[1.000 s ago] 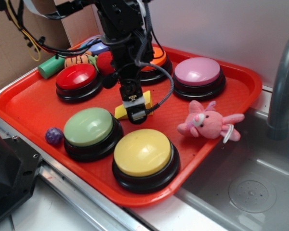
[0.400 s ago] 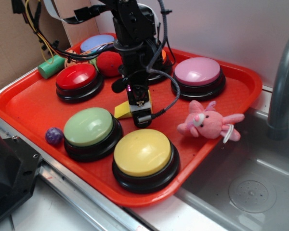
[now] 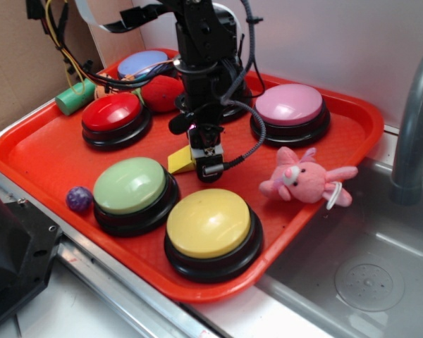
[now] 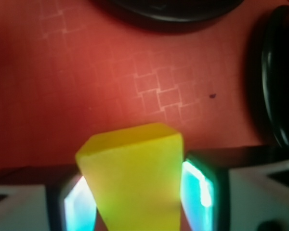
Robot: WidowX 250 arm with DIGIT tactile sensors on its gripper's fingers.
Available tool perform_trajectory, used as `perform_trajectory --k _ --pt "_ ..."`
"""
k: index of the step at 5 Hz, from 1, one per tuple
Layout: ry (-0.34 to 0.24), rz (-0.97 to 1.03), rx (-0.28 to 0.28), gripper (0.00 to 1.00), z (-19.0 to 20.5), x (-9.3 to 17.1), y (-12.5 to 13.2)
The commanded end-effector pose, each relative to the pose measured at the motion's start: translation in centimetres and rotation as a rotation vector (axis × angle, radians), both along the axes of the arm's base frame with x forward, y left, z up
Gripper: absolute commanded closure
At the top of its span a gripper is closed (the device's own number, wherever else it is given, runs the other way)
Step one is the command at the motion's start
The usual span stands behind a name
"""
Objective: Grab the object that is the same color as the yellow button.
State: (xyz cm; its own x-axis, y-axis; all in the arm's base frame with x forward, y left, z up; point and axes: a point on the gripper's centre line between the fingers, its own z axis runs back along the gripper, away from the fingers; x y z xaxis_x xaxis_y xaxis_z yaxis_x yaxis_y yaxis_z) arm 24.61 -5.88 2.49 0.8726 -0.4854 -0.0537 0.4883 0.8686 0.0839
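While no brand or writing can be read anywhere, the yellow wedge block shows a smooth, solid face that narrows toward the lower edge of the wrist view. It sits at mid-frame on the red tray, whose surface carries a faint diamond texture. The tool grips it between two pads. Lower centre sits the glossy domed yellow button.

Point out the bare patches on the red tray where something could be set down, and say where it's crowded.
Bare tray floor lies left of the red button and green button, and between the pink button and pink bunny. The centre is crowded: the gripper straddles the yellow wedge above the yellow button.
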Motion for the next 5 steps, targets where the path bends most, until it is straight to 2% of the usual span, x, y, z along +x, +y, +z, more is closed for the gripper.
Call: perform_trajectory --k 1,2,3,4,5 --pt "-0.077 0.143 -0.008 1.00 5.8 0.0 2.0" --pt "-0.106 0.268 -0.054 1.00 9.4 -0.7 4.3" --pt "-0.165 0.395 -0.063 1.00 12.9 -2.0 6.4" --pt "-0.214 0.518 -0.096 1.00 15.2 -3.0 8.5" --pt "-0.210 0.536 -0.066 1.00 15.8 -3.4 8.7"
